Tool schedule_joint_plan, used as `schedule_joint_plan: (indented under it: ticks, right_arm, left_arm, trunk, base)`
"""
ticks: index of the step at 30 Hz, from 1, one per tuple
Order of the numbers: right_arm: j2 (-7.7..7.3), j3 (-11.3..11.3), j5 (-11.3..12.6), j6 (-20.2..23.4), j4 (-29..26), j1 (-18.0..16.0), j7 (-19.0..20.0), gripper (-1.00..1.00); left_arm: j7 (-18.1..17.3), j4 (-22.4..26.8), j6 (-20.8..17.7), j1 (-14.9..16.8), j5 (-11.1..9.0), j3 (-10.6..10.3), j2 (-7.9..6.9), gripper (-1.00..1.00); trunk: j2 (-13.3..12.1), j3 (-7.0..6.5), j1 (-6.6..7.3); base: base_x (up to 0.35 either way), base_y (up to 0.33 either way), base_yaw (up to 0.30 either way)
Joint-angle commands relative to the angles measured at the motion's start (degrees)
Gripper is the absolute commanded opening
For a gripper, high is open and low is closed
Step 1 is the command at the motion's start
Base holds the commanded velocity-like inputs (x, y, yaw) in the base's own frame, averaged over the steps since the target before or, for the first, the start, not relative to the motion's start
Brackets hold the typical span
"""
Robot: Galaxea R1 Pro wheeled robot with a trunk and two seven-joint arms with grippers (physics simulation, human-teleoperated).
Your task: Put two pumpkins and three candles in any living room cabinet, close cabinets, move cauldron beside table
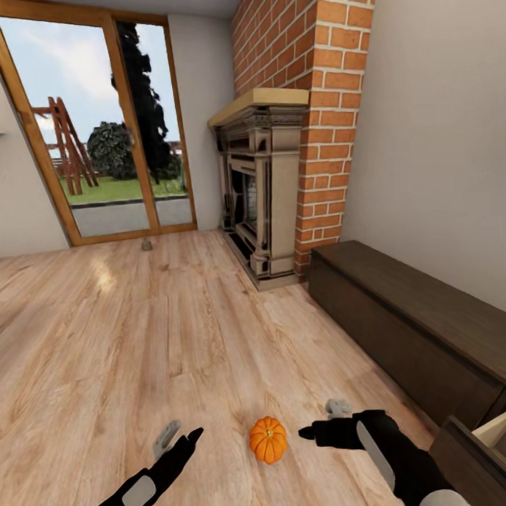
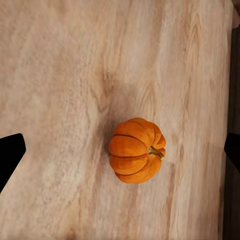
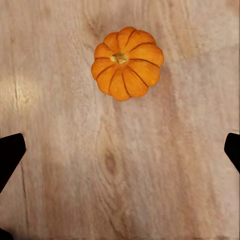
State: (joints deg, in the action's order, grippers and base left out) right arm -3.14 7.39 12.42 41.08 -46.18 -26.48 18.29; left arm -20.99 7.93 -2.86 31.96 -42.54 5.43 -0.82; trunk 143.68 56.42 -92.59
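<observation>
We see one pumpkin (image 1: 267, 439) lying on the light wood plank floor (image 1: 139, 337), near us and about midway between our two arms. It rests alone on the boards, touching nothing else. In the left wrist view the pumpkin (image 2: 136, 150) is seen from the side with its short stem pointing sideways; in the right wrist view the pumpkin (image 3: 127, 62) shows its ribbed top and stem from above.

Our left gripper (image 1: 181, 438) hangs just left of the pumpkin, apart from it. Its fingers are spread, with a pale finger (image 1: 167, 435) and a dark one set apart, and in the left wrist view the dark fingertips (image 2: 11, 155) sit at opposite edges with the pumpkin between them. Our right gripper (image 1: 323, 420) hangs just right of the pumpkin, also apart from it, fingers spread and holding nothing; its tips (image 3: 10, 152) likewise sit wide apart in the right wrist view.

To the right runs the long dark brown cabinet (image 1: 424, 334) along the wall. At its near end a front (image 1: 479, 460) stands open, showing a pale inner edge. Farther off stands the ornate grey fireplace (image 1: 262, 194) against the red brick chimney (image 1: 328, 97). On the far floor, near the glass door (image 1: 95, 120), sits a small grey-tan candle (image 1: 146, 245).
</observation>
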Motion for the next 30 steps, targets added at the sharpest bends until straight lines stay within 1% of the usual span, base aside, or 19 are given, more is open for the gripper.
schedule_joint_plan:
  ticks: [1, 2, 3, 4, 5, 7, 8, 11, 13, 15, 17, 20, 23, 30]
  right_arm:
    - [0.20, 0.15, 0.31, 0.23, 1.12, -0.52, -0.12, 1.00]
    - [0.66, 0.12, 0.37, 0.20, 3.55, -1.58, -0.14, 1.00]
    - [1.17, 0.09, 0.53, 0.14, 7.64, -3.57, -0.15, 1.00]
    - [1.29, 0.07, 0.70, 0.11, 9.08, -4.28, -0.14, 1.00]
    - [1.45, 0.07, 1.43, -0.13, 11.87, -5.63, -0.08, 1.00]
    - [1.57, 0.08, 5.13, -2.51, 16.64, -7.59, 0.20, 1.00]
    - [1.58, 0.08, 7.11, -4.10, 18.02, -8.11, 0.38, 1.00]
    - [1.57, 0.13, 9.84, -6.61, 19.51, -8.65, 1.16, 1.00]
    - [1.61, 0.16, 10.77, -7.52, 20.04, -8.83, 2.69, 1.00]
    - [1.63, 0.22, 11.35, -8.24, 20.41, -8.95, 5.73, 1.00]
    - [1.65, 0.24, 11.54, -8.51, 20.55, -8.99, 7.66, 1.00]
    - [1.71, 0.37, 11.68, -8.74, 20.64, -9.01, 9.12, 1.00]
    - [1.80, 0.49, 11.73, -8.86, 20.68, -8.97, 9.61, 1.00]
    - [1.82, 0.64, 11.66, -8.83, 20.69, -8.94, 9.35, 1.00]
  left_arm:
    - [-0.28, -0.02, -0.30, 0.03, -0.03, 0.46, -0.01, 1.00]
    - [-0.28, -0.02, -0.30, 0.03, -0.02, 0.46, 0.01, 1.00]
    - [-0.28, -0.02, -0.30, 0.03, -0.01, 0.46, 0.00, 1.00]
    - [-0.28, -0.02, -0.30, 0.03, -0.01, 0.46, 0.01, 1.00]
    - [-0.28, -0.02, -0.30, 0.03, -0.01, 0.46, 0.00, 1.00]
    - [-0.28, -0.02, -0.30, 0.03, -0.01, 0.46, -0.03, 1.00]
    - [-0.28, -0.02, -0.30, 0.03, 0.00, 0.46, -0.04, 1.00]
    - [-0.28, -0.02, -0.30, 0.03, 0.00, 0.46, -0.05, 1.00]
    - [-0.28, -0.02, -0.30, 0.03, 0.00, 0.44, -0.05, 1.00]
    - [-0.28, -0.02, -0.30, 0.03, -0.02, 0.42, -0.05, 1.00]
    - [-0.31, -0.02, -0.30, 0.03, -0.04, 0.44, -0.05, 1.00]
    - [-0.35, -0.02, -0.30, 0.03, -0.03, 0.44, -0.05, 1.00]
    - [-0.37, -0.02, -0.30, 0.03, -0.07, 0.46, -0.05, 1.00]
    - [-0.37, -0.02, -0.30, 0.03, -0.05, 0.46, -0.05, 1.00]
  trunk:
    - [0.02, 0.06, 0.01]
    - [0.02, 0.06, 0.01]
    - [0.02, 0.06, 0.01]
    - [0.02, 0.06, 0.01]
    - [0.02, 0.06, 0.01]
    - [0.02, 0.06, 0.01]
    - [0.02, 0.06, 0.01]
    - [0.02, 0.06, 0.01]
    - [0.02, 0.06, 0.01]
    - [0.02, 0.06, 0.01]
    - [0.02, 0.06, 0.01]
    - [0.02, 0.06, 0.01]
    - [0.02, 0.06, 0.01]
    - [0.02, 0.06, 0.01]
  base:
    - [0.000, 0.000, 0.000]
    - [0.000, 0.000, 0.000]
    - [0.000, 0.000, 0.000]
    - [0.000, 0.000, 0.000]
    - [0.021, 0.000, 0.000]
    - [0.135, 0.000, 0.000]
    - [0.234, 0.000, 0.000]
    - [0.277, 0.000, 0.000]
    - [0.308, 0.000, 0.000]
    - [0.324, 0.000, 0.000]
    - [0.329, 0.000, 0.000]
    - [0.268, 0.000, 0.000]
    - [0.081, 0.000, 0.000]
    - [0.012, 0.000, 0.000]
